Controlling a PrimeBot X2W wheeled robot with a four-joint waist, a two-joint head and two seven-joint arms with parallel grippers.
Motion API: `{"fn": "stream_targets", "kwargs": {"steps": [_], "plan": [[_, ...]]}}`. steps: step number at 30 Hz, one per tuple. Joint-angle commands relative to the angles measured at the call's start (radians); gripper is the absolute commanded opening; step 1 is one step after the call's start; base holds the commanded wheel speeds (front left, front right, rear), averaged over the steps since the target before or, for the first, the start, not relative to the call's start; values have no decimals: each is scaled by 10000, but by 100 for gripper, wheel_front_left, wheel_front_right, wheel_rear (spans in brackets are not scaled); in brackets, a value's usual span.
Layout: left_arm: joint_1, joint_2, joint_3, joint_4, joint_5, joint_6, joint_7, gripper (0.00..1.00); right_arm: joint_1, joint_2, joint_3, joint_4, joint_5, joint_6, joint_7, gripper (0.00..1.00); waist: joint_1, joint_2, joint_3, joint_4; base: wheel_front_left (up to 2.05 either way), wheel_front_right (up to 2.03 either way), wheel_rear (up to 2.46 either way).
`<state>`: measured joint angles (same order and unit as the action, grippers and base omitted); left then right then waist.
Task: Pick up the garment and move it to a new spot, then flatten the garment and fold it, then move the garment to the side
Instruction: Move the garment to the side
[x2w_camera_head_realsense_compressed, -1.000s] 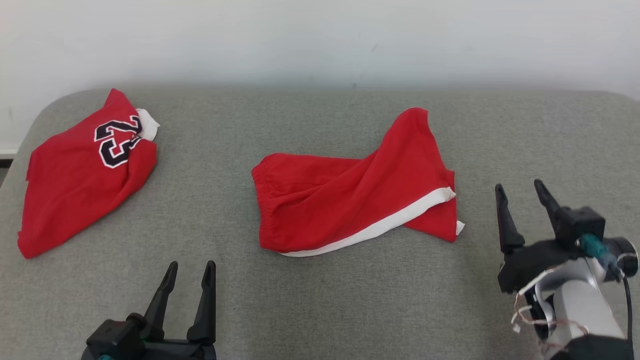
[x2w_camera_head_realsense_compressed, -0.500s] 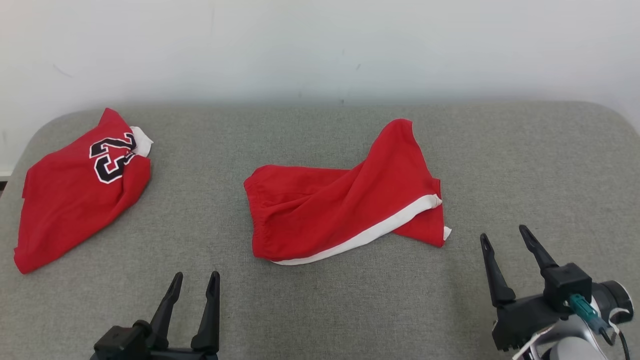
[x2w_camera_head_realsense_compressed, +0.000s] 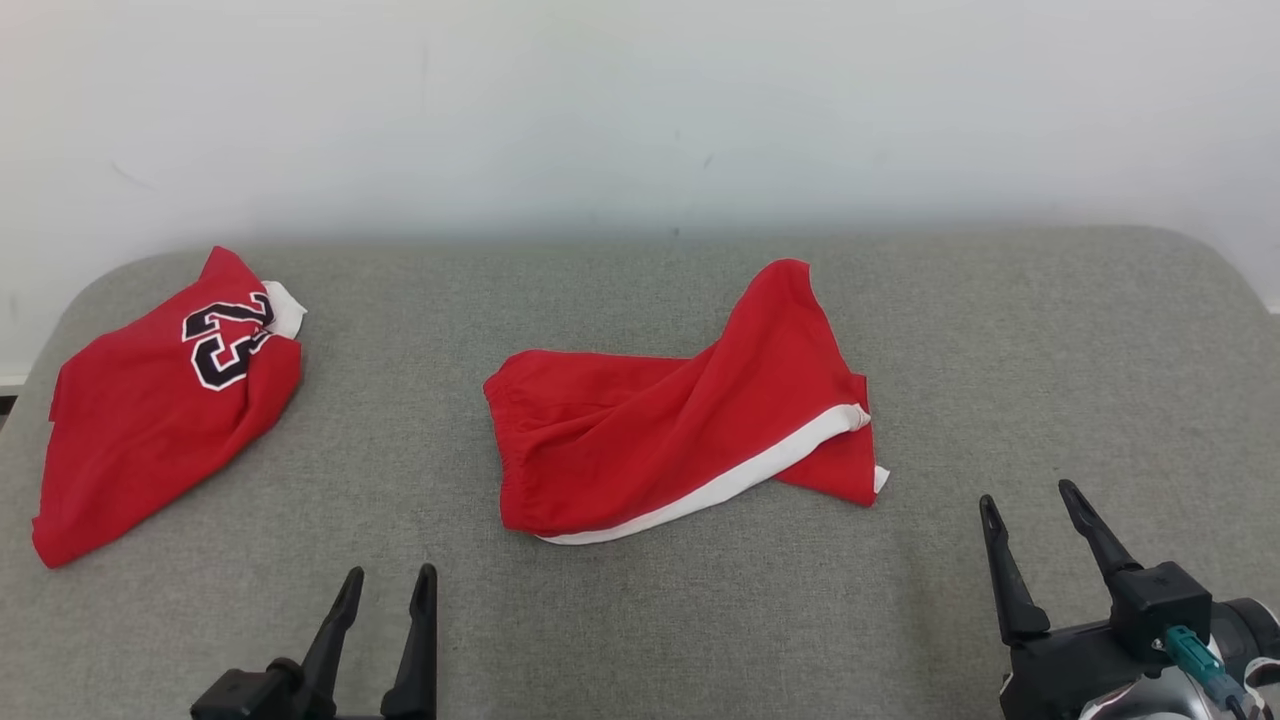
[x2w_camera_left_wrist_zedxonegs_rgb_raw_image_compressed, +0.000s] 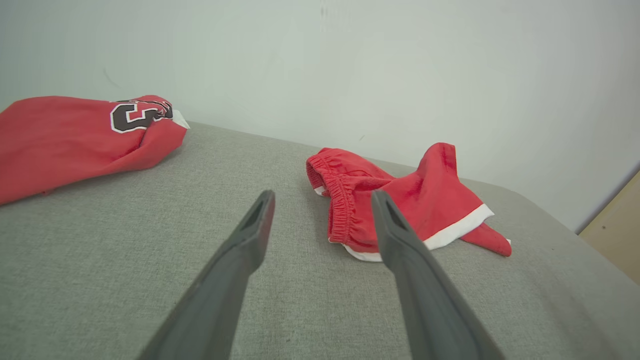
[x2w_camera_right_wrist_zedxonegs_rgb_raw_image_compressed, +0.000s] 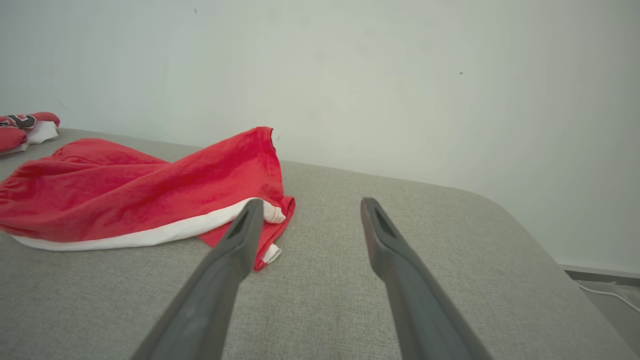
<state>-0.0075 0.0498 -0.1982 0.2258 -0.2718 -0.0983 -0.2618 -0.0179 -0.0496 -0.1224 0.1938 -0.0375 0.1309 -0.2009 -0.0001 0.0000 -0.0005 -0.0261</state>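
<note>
Left jaws: spread wide and empty. Both dark fingers (x2w_camera_head_realsense_compressed: 335, 625) rise from the lower left of the head view, over bare fabric on the near side of the worktop. In the left wrist view the fingers (x2w_camera_left_wrist_zedxonegs_rgb_raw_image_compressed: 235, 270) stand well apart and touch nothing.
Right jaws: also spread wide, holding nothing. The fingers (x2w_camera_head_realsense_compressed: 1000, 570) show at the lower right of the head view, near the shorts' hem end but clear of it. In the right wrist view one finger (x2w_camera_right_wrist_zedxonegs_rgb_raw_image_compressed: 225, 270) lines up with the hem corner; the head view shows a gap between them.
Red shorts (x2w_camera_head_realsense_compressed: 650, 440): in the middle of the worktop, rumpled and not flat. The elastic waistband (x2w_camera_left_wrist_zedxonegs_rgb_raw_image_compressed: 340, 210) faces the robot's left. One leg rides up in a peak toward the wall, and a white stripe (x2w_camera_head_realsense_compressed: 720, 485) runs along the near edge.
Red jersey (x2w_camera_head_realsense_compressed: 140, 430): at the far left of the worktop, well apart from the shorts, loosely bunched. A black number with white edging (x2w_camera_head_realsense_compressed: 225, 335) lies on top, probably 23, though folds hide part of it.
Worktop (x2w_camera_head_realsense_compressed: 1050, 350): grey woven fabric with rounded far corners, set against the wall.
Wall (x2w_camera_head_realsense_compressed: 640, 100): plain white, behind the worktop.
</note>
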Motion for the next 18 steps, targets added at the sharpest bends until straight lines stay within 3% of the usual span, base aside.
{"fn": "stream_targets", "kwargs": {"steps": [1, 18], "plan": [[70, 54, -4, 47, -17, -34, -48, 100, 54, -21, 13, -60, 58, -3, 32, 100, 1, 0, -27, -17, 0, 0, 0], [-2573, 789, -1586, 2901, 377, -308, 1399, 100, -128, -19, 275, -276, 445, -3, 216, 100, 1, 0, 432, -463, 0, 0, 0]]}}
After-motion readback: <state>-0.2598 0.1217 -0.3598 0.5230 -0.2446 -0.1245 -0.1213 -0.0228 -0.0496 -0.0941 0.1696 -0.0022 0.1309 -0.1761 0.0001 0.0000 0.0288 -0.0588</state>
